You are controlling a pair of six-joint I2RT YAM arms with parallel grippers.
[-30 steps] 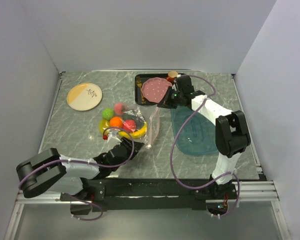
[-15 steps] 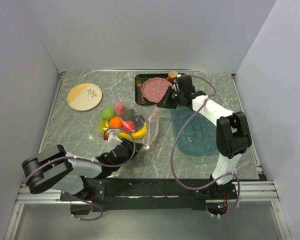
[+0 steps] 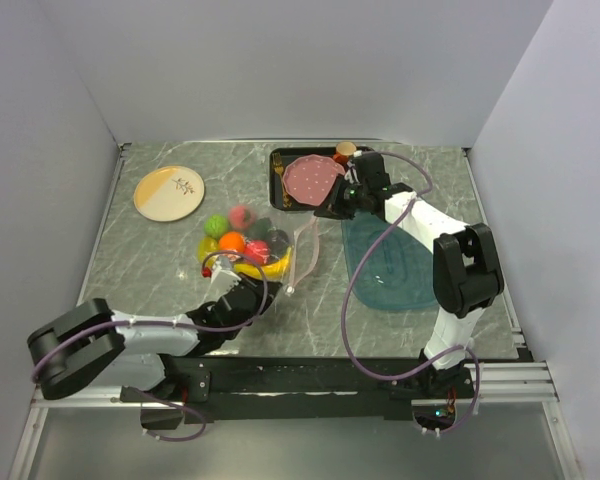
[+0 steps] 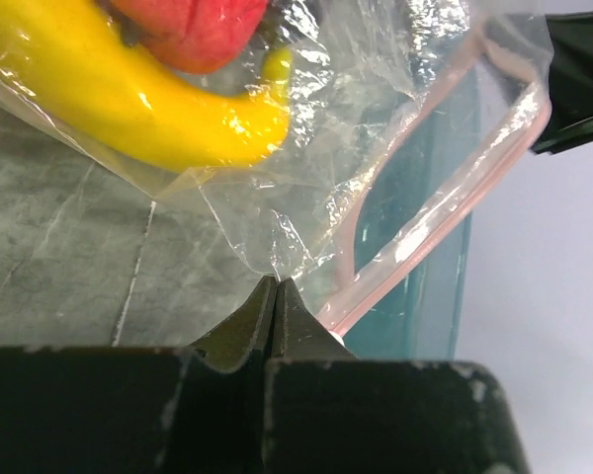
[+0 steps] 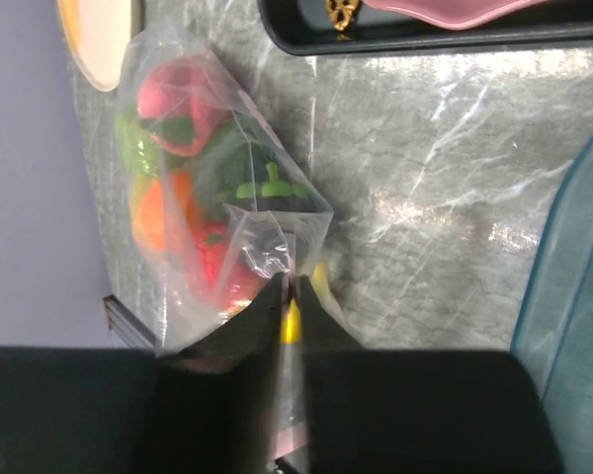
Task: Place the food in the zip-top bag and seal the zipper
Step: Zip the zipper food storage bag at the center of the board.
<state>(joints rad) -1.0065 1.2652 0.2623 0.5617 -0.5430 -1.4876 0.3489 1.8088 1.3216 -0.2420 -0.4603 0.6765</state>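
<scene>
Bag film pinched by left fingers and right fingers near banana; thin grip may slip, spilling food.

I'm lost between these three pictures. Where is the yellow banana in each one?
Top external: banana low in the zip-top bag, left of the table's centre.
Left wrist: banana large, upper left, inside the bag.
Right wrist: only a yellow sliver, low centre, mostly hidden.
Shared landmark: the blue tray, right of the bag in every view.
</scene>
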